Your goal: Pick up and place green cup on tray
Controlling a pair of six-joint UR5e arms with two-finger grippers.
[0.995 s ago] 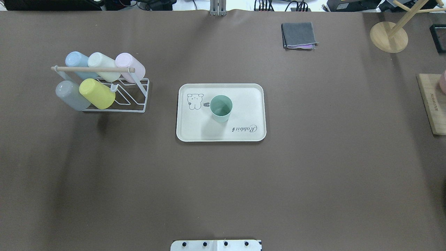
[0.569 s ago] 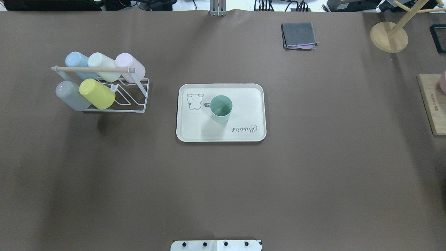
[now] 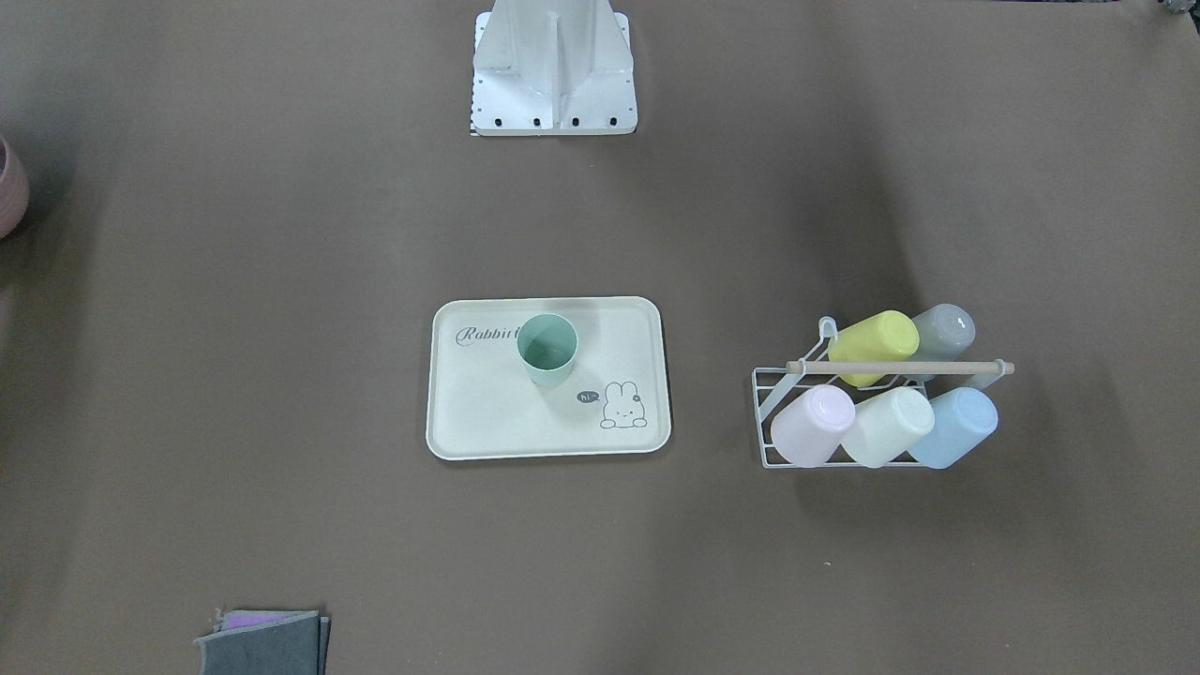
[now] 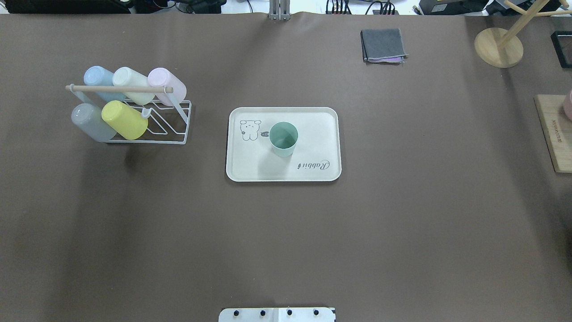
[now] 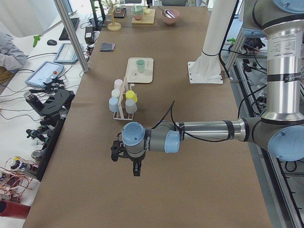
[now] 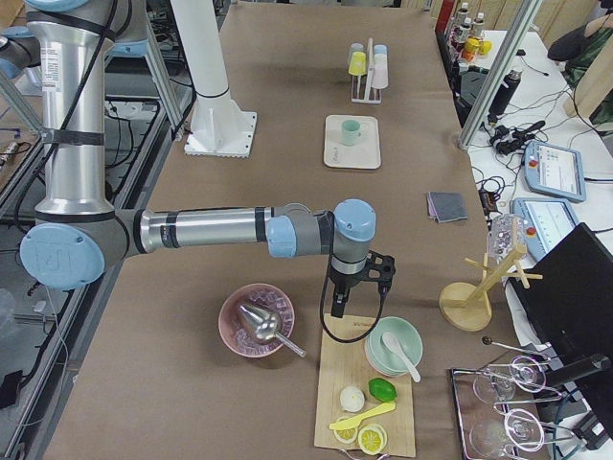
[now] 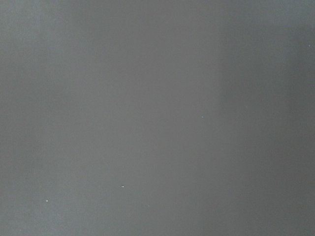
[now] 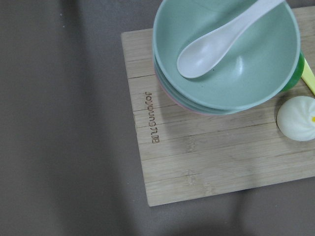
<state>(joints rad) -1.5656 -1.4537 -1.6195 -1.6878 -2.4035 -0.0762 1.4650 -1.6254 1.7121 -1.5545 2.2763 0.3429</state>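
The green cup [image 4: 283, 138] stands upright, mouth up, on the cream tray [image 4: 321, 134] in the middle of the table, beside the bunny drawing. It also shows in the front view [image 3: 547, 349] on the tray [image 3: 487, 412]. No gripper touches it. My left gripper [image 5: 135, 171] hangs over bare table far from the tray, past the cup rack; I cannot tell if it is open or shut. My right gripper [image 6: 337, 307] hangs over the wooden board at the other end of the table; I cannot tell its state either.
A white wire rack [image 4: 129, 107] holds several pastel cups left of the tray. A folded grey cloth [image 4: 383, 44] and a wooden stand [image 4: 498, 47] lie at the far right. The wooden board [image 8: 197, 162] carries stacked bowls [image 8: 226, 54] with a spoon.
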